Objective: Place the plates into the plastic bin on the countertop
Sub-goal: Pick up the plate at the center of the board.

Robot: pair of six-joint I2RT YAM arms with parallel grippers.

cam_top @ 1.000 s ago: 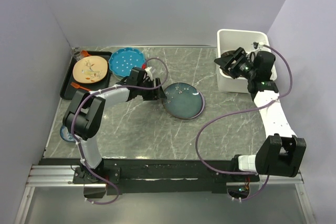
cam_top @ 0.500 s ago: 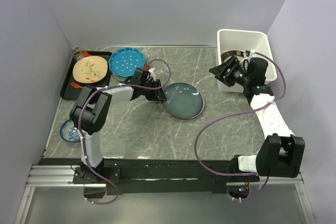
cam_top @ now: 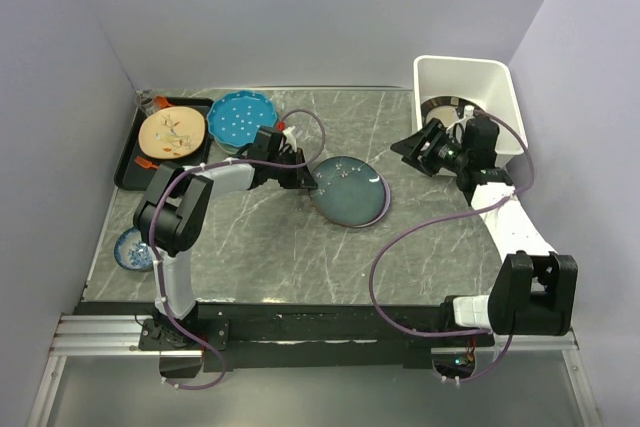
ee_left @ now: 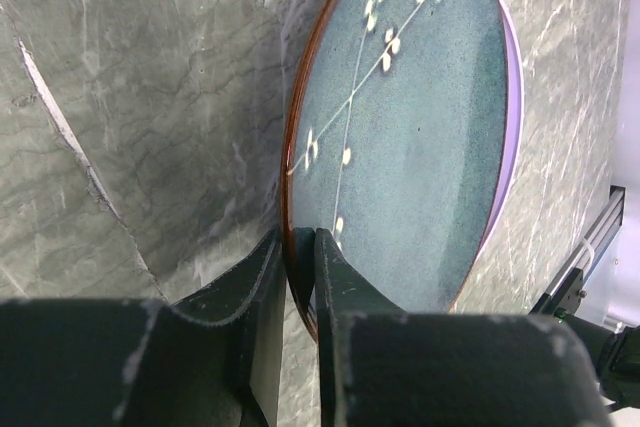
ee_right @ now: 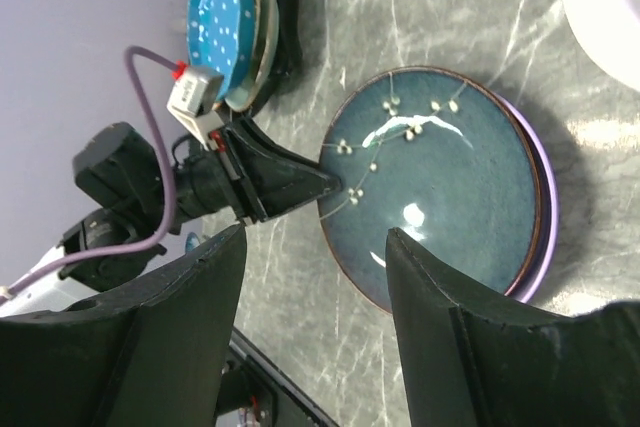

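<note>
A dark blue-grey plate (cam_top: 352,192) (ee_left: 420,117) (ee_right: 440,187) with white specks lies mid-countertop on a lavender plate (ee_left: 512,157) (ee_right: 546,222), whose edge shows along one side. My left gripper (cam_top: 306,180) (ee_left: 300,257) is shut on the blue-grey plate's left rim, one finger above and one below. My right gripper (cam_top: 412,147) (ee_right: 315,237) hangs open and holds nothing, just in front of the white plastic bin (cam_top: 490,75). In the bin lies a plate with a dark rim (cam_top: 440,106). A teal plate with white dots (cam_top: 240,117) (ee_right: 214,17) sits at the back left.
A black tray (cam_top: 128,162) at the far left carries a cream plate (cam_top: 172,133). A small blue dish (cam_top: 128,249) lies near the left edge by the left arm. Purple cables loop over the countertop (cam_top: 300,247). Walls close in on the left, back and right.
My left gripper has closed on the blue-grey plate's rim. My right gripper has come down from above the bin's left edge and moved left, still open.
</note>
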